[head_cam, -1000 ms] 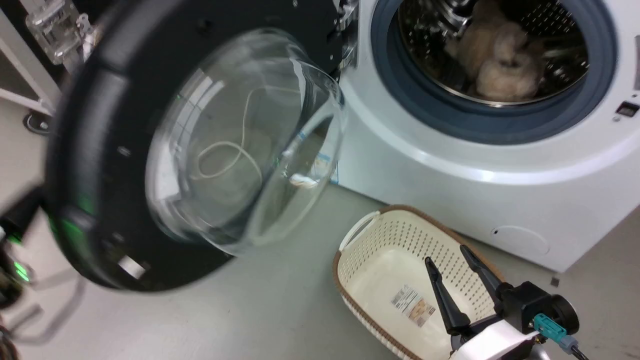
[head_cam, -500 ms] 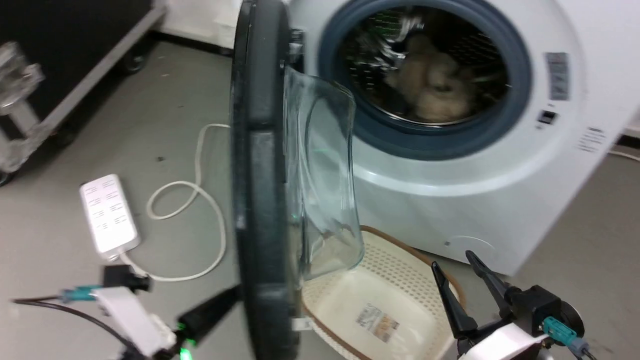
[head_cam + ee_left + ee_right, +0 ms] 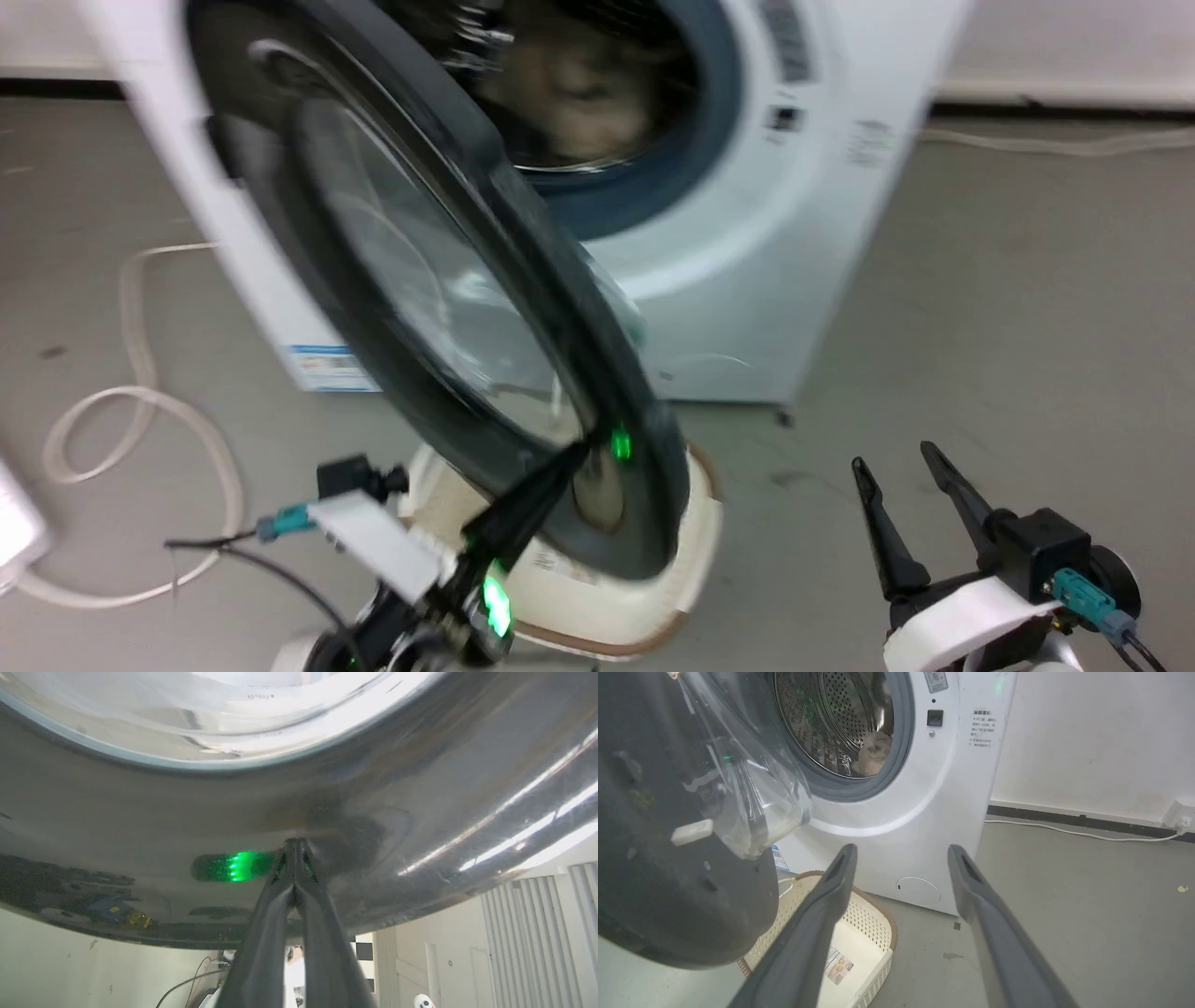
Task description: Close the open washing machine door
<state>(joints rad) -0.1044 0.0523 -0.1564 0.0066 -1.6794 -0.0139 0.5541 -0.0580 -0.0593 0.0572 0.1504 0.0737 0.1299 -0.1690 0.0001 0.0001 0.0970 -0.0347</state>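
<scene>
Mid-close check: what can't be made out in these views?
- Hinge of the washing machine door: head view, lost in motion blur.
- Basket: head view, mostly hidden behind the door.
- Pale item in the drum: right wrist view, too small to identify.
- Left gripper tip contact with the door: left wrist view, lost in reflections.

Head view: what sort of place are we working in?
Likely a lab or workshop laundry mock-up, not a home: the washing machine stands on a bare grey floor, with a loose white cable trailing beside it.
</scene>
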